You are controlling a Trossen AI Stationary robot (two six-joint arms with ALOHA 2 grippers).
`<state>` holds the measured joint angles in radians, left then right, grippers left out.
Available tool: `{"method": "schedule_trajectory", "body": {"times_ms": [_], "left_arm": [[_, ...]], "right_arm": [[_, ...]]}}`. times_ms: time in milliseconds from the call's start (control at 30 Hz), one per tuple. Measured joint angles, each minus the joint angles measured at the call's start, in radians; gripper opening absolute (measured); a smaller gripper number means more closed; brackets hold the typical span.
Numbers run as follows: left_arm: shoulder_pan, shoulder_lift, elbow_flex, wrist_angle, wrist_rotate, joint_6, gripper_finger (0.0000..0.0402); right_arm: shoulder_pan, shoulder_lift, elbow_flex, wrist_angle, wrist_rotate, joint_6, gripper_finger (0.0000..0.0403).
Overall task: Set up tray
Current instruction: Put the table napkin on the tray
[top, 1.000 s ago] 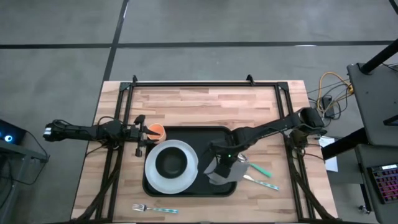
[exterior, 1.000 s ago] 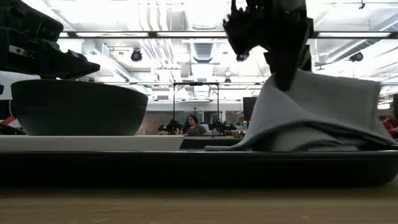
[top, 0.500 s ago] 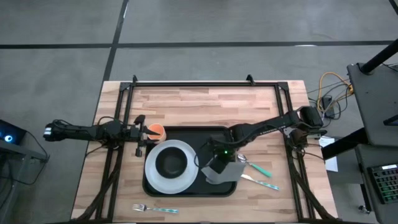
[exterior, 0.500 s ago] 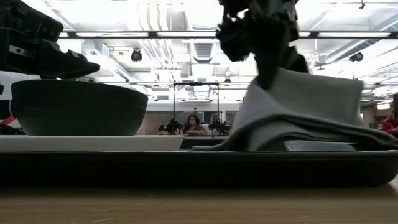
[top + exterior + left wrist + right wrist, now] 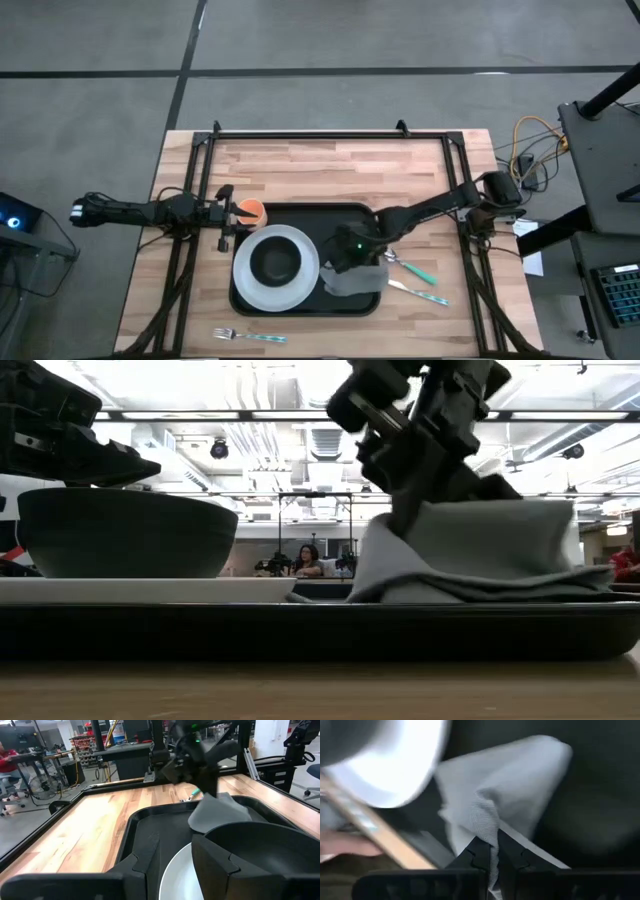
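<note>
The black tray (image 5: 300,215) lies mid-table, with a white plate (image 5: 300,270) and a dark bowl (image 5: 274,262) on its left half. A grey napkin (image 5: 358,281) lies crumpled on the tray's right half, its lower folds on the tray floor (image 5: 300,630). My right gripper (image 5: 345,260) is shut on the napkin and leans in from the right. My left gripper (image 5: 228,216) hovers open at the tray's far left corner, beside an orange cup (image 5: 251,211). The left wrist view looks across the tray (image 5: 150,835) to the napkin (image 5: 220,812). My right gripper pinches a raised fold of the napkin (image 5: 492,837) between its two fingers (image 5: 477,855), at the napkin's left part. It comes slanting down from the upper right (image 5: 410,480). The held fold stands up while the napkin's remainder (image 5: 500,575) lies on the tray.
Two teal-handled utensils (image 5: 418,271) (image 5: 428,295) lie on the wood right of the tray. A fork (image 5: 245,336) lies near the table's near edge. Bare wood stretches along the far side (image 5: 330,165). A person sits far off in the room (image 5: 308,560).
My right gripper has moved left and down toward the plate, tipping over as it went, still shut on the napkin. The held fold was dragged left with it, and the napkin's peak has sunk lower over the tray.
</note>
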<state>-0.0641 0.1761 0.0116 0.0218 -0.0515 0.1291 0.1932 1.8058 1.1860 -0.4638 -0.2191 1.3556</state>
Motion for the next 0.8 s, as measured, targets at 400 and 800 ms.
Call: {"method": "schedule_trajectory", "body": {"times_ms": [400, 800], "left_arm": [[0.0, 0.0, 0.0, 0.0, 0.0, 0.0, 0.0093], [0.0, 0.0, 0.0, 0.0, 0.0, 0.0, 0.0093]], "right_arm": [[0.047, -0.004, -0.226, 0.363, 0.171, 0.374, 0.0009], [0.143, -0.006, -0.137, 0.219, 0.253, 0.633, 0.0009]]}}
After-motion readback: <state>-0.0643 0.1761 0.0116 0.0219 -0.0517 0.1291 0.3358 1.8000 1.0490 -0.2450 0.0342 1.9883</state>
